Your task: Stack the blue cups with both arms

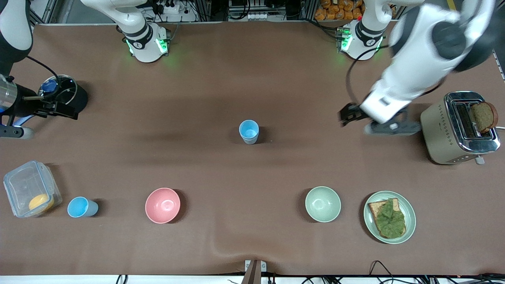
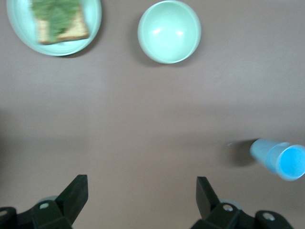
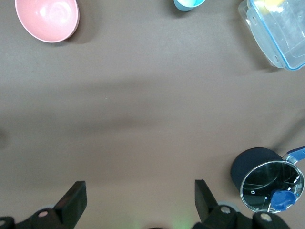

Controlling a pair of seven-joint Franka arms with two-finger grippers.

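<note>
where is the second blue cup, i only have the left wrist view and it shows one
observer: the other blue cup sits between the clear container and the pink bowl, toward the right arm's end
operator: is the right arm on it
observer: no, the right gripper hangs by the black pot, jaws open, empty
operator: what's beside the left gripper
observer: a toaster with a bread slice sticking out

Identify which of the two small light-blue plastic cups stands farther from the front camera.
The light-blue cup at the table's middle. The other light-blue cup stands much nearer the camera, between the clear plastic container and the pink bowl.
</note>
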